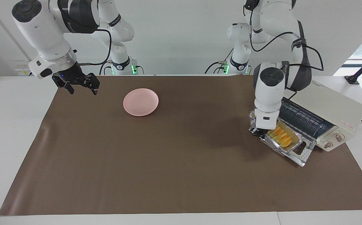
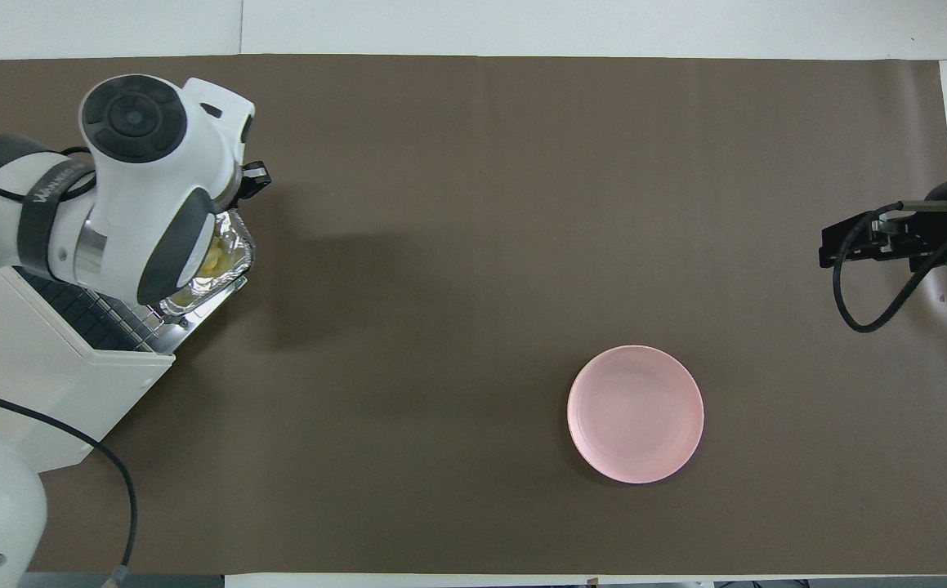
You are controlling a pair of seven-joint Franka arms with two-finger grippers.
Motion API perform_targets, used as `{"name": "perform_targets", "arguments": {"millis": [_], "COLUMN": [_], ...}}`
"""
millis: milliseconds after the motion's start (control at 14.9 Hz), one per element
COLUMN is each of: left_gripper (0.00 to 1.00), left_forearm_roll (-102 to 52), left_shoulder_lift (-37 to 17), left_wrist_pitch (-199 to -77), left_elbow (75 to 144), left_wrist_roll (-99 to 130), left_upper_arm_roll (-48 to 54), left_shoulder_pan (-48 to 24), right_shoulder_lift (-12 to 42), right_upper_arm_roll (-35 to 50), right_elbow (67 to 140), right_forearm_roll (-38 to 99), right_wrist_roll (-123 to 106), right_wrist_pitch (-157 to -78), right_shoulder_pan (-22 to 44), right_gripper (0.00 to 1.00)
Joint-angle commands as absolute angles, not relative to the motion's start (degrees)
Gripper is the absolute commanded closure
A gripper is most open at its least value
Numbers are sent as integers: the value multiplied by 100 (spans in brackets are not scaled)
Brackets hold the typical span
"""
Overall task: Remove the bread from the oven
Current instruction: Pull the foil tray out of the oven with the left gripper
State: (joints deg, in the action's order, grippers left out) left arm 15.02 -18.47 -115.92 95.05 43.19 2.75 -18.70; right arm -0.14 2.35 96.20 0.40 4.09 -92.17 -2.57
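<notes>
Judged to be mid-extraction: left gripper (image 1: 260, 131) down at the edge of the foil tray (image 1: 288, 147), apparently pinching its rim on the side away from the oven (image 1: 327, 117), though finger spread could not be told. Bread (image 1: 281, 137) lay in that tray, golden and ridged, still short of free. Tray itself was already lifted off the lowered oven door (image 1: 302, 153), just in front of the dark wire rack (image 1: 302, 120), toward the left arm's end of the table. Next move seemed to call for carrying the tray level, clear of the door, without tipping the loaf. Pink plate (image 1: 141, 102) stood well apart on the brown mat (image 1: 181, 162), holding nothing. Right gripper (image 1: 80, 84) waited aloft over the mat's corner, fingers parted, carrying nothing.
</notes>
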Motion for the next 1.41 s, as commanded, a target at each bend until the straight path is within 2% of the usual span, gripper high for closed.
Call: {"name": "perform_targets", "arguments": {"millis": [0, 201, 403, 604, 872, 1342], "left_gripper": [100, 100, 100, 100, 100, 100], "left_forearm_roll": [986, 914, 923, 914, 905, 512], "left_shoulder_lift": [-2092, -2118, -2556, -3048, -3252, -3322], "left_wrist_pitch": [-11040, -11048, -11074, -11170, -11915, -12146], "left_elbow": [8825, 8886, 8519, 8279, 8402, 8350], "left_wrist_roll": [3894, 3326, 3085, 3094, 3103, 3146], "left_upper_arm_roll": [229, 220, 229, 229, 229, 229], "left_shoulder_pan": [-2529, -3399, -3760, -3902, -4096, -4175], "right_shoulder_lift": [-132, -132, -132, -132, -132, -132], "right_upper_arm_roll": [299, 290, 290, 299, 290, 299], "right_elbow": [9756, 9756, 9756, 9756, 9756, 9756], "right_forearm_roll": [-53, -53, -53, -53, -53, -53], "right_wrist_roll": [255, 255, 255, 255, 255, 255], "right_wrist_pitch": [-9229, -9229, -9229, -9229, -9229, -9229], "right_shoulder_pan": [-334, -334, -334, -334, -334, -334], "right_gripper": [0, 0, 0, 0, 0, 0]}}
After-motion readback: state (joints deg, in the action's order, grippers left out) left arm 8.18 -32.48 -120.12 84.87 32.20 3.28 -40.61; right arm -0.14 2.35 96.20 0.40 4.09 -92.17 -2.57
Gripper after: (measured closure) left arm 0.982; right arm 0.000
